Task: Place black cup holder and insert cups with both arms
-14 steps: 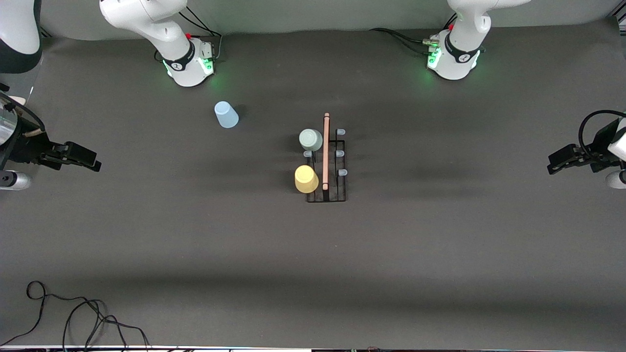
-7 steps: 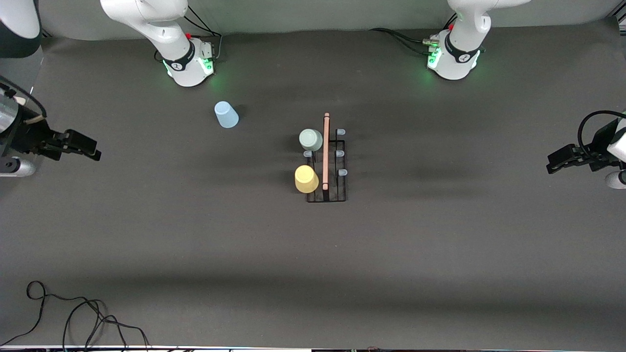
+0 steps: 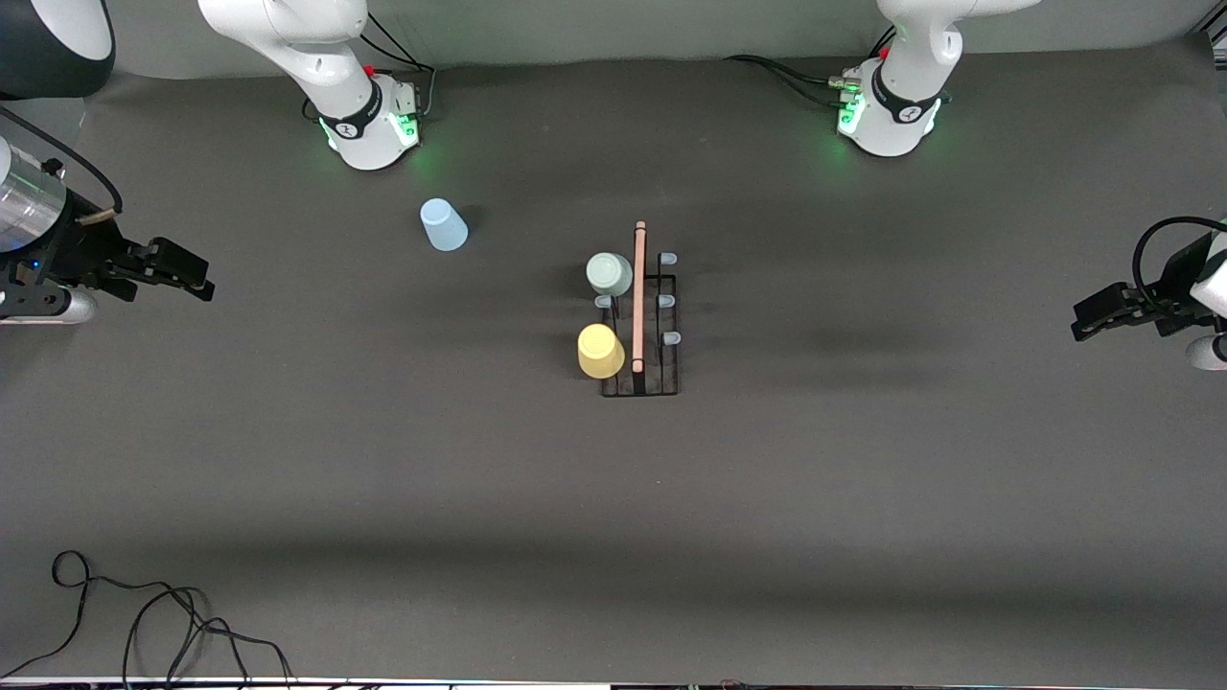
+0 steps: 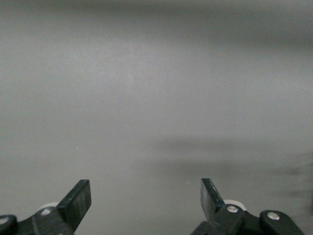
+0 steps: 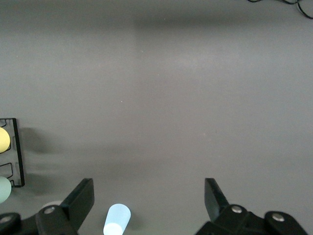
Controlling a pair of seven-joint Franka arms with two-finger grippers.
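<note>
The black cup holder (image 3: 661, 379) with its wooden rod handle (image 3: 639, 297) stands at the table's middle. The pale green cup (image 3: 610, 274) and the yellow cup (image 3: 601, 351) sit upside down on pegs on its side toward the right arm's end. The light blue cup (image 3: 444, 225) stands upside down on the table near the right arm's base. My right gripper (image 3: 201, 284) is open and empty over the right arm's end of the table; its wrist view (image 5: 149, 196) shows the blue cup (image 5: 117, 220) and the holder's edge (image 5: 17, 152). My left gripper (image 3: 1078, 326) waits, open (image 4: 145, 196), over bare table.
Several pale pegs (image 3: 664, 301) on the holder are free. A loose black cable (image 3: 144, 613) lies at the table's near corner toward the right arm's end. The arms' green-lit bases (image 3: 369, 125) stand along the table's edge.
My right gripper has shifted a little toward the table's middle and the robots' bases. The left arm, the cups and the holder have not moved.
</note>
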